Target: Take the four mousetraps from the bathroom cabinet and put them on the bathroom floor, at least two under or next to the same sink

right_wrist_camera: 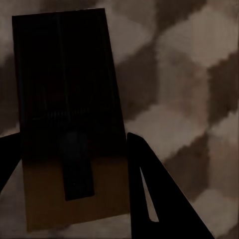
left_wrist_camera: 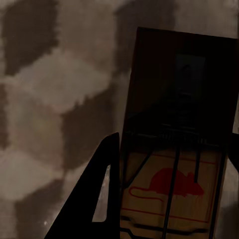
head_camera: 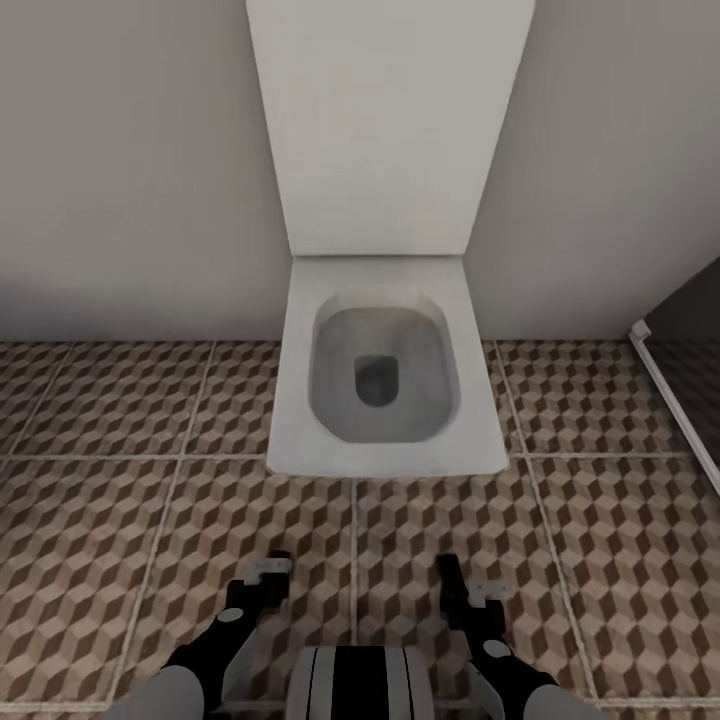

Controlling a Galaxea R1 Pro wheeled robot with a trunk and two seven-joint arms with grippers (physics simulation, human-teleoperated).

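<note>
Nearest the robot, the left end effector (head_camera: pixel 262 580) and the right end effector (head_camera: pixel 462 590) hang low over the bathroom floor (head_camera: pixel 120 520), each closed on a trap. In the left wrist view, one mousetrap (left_wrist_camera: pixel 174 164) sits between the dark fingers (left_wrist_camera: pixel 94 199): a tan board with black wire and a red mouse printed on it, its far end in shadow. In the right wrist view, a second mousetrap (right_wrist_camera: pixel 69 124) is held between the fingers (right_wrist_camera: pixel 154 194), its tan board mostly shadowed, with a dark strip down its middle. Under both lies the brown, beige and white cube tile.

Beyond the arms stands a white toilet (head_camera: pixel 385 390), lid up against a pale wall (head_camera: pixel 120 160).

The step in hand looks like the carry: two traps out, none set down. The sink is not ahead, so the next move likely calls for turning the base toward it before lowering either trap.
</note>
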